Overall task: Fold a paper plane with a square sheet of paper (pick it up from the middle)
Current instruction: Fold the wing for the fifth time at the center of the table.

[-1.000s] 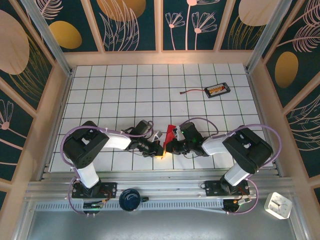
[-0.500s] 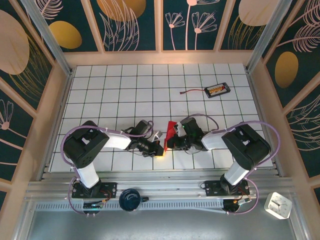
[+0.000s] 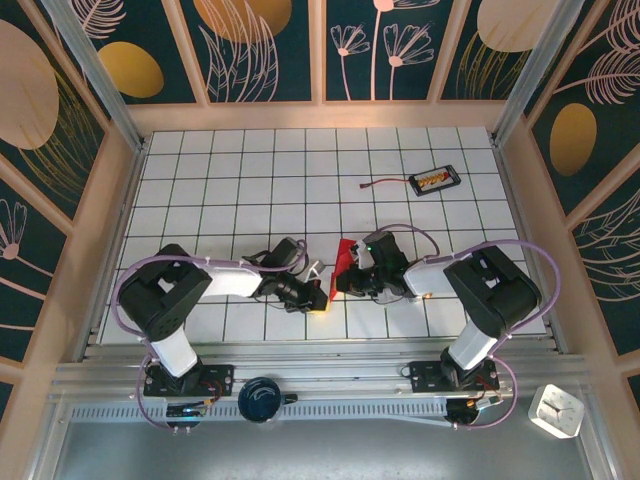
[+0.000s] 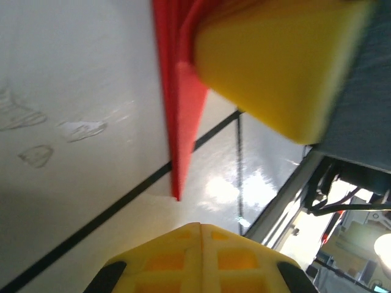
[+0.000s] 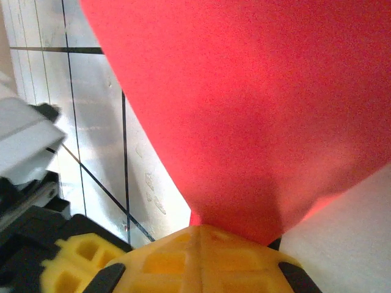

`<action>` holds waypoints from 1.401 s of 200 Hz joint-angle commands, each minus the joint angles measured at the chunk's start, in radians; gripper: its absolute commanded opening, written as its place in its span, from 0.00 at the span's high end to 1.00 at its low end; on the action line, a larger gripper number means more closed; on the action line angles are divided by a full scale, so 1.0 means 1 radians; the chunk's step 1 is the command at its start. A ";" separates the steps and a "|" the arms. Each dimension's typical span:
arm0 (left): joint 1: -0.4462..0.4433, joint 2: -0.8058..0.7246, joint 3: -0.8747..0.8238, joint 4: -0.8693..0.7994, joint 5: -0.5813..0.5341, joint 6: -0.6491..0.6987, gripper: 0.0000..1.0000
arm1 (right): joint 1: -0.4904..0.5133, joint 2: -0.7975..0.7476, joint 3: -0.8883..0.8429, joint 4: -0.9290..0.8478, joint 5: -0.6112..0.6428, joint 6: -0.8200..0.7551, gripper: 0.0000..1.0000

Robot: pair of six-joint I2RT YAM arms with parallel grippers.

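Apparently the folded red paper (image 3: 346,256) runs near-to-far, tip pointing down.

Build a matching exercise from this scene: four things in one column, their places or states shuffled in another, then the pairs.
Things:
1 red paper
2 black battery pack
3 left gripper
4 right gripper

Places or states:
A shut, nothing between its fingers
B lying far right on the table
C shut on the paper
D between the two grippers

Pairs: 1-D, 2-B, 3-A, 4-C
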 commanded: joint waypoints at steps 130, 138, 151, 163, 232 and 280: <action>0.018 0.112 0.111 0.016 -0.145 -0.036 1.00 | -0.003 0.014 -0.040 -0.004 0.047 -0.003 0.93; 0.018 0.120 0.117 0.001 -0.153 -0.024 1.00 | -0.004 0.015 -0.040 -0.001 0.047 -0.004 0.93; 0.018 0.136 0.124 -0.003 -0.151 -0.023 1.00 | -0.003 0.020 -0.039 0.001 0.044 -0.003 0.93; 0.017 0.149 0.134 -0.022 -0.161 -0.012 1.00 | -0.003 0.022 -0.039 0.004 0.044 -0.004 0.93; 0.016 0.149 0.102 -0.034 -0.165 0.004 1.00 | -0.013 0.018 -0.022 -0.016 0.043 -0.016 0.93; 0.016 0.118 0.075 0.000 -0.201 0.010 1.00 | -0.013 0.028 -0.022 -0.011 0.037 -0.016 0.93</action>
